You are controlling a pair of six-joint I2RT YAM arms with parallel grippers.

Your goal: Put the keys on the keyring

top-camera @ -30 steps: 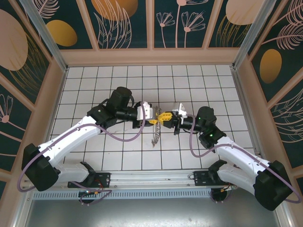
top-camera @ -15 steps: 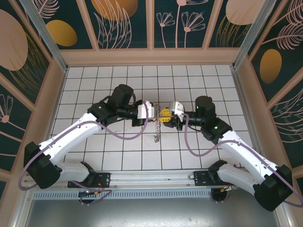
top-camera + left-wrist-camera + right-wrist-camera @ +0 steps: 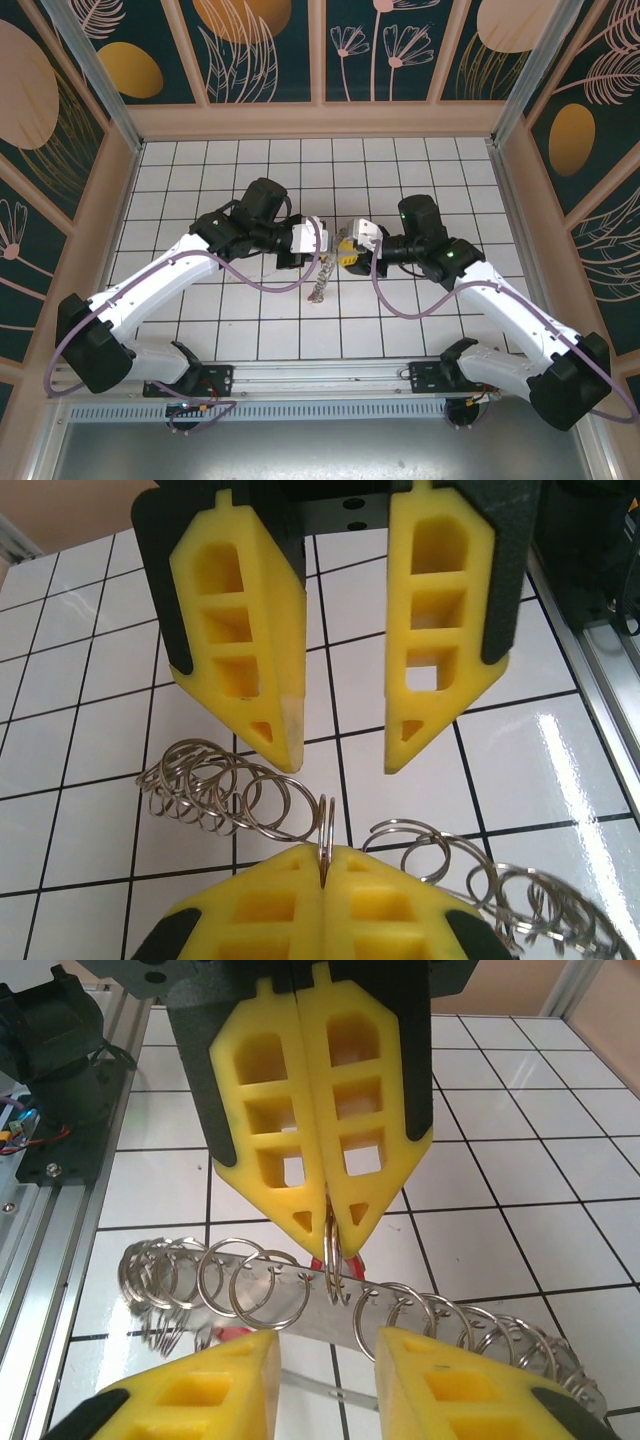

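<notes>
The top camera looks down from behind me. My wrist cameras sit close, facing each other, with the keyring (image 3: 222,792) held only by the left gripper (image 3: 325,858).

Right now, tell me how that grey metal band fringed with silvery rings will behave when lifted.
The keyring looks like a flat metal band, so probably stiff. Its loosely threaded rings should swing and snag. Pinched by one ring in the left gripper, it may pivot.

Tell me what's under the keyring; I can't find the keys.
Small red bits peek out beneath the keyring, probably key heads. Its strip and rings cover the rest, so their number is unclear.
</notes>
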